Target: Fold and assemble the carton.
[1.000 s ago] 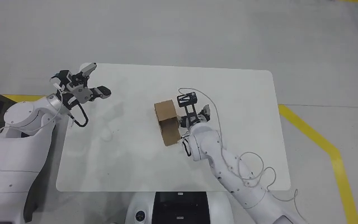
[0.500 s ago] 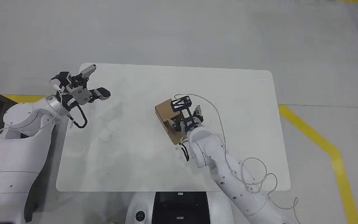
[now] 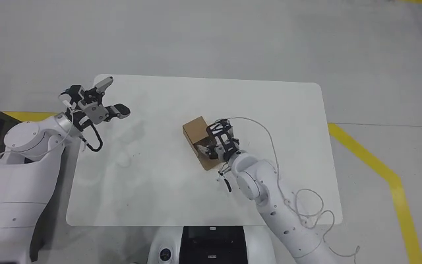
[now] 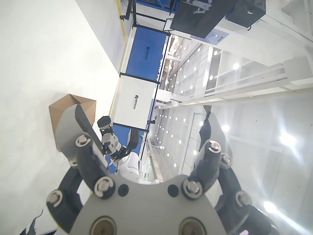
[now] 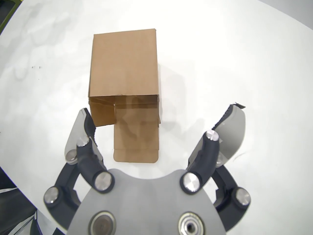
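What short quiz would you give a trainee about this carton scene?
1. True or false: the right tool is shut on the carton.
2. Choose one. Where is the left tool?
A. Pressing down on the carton
B. Open, near a corner of the table, apart from the carton
C. Holding a roll of tape
3. Fill in: the carton's unfolded flap sticks out toward the ____ tool.

Key: 1 false, because it is open and grips nothing; 2 B; 3 right.
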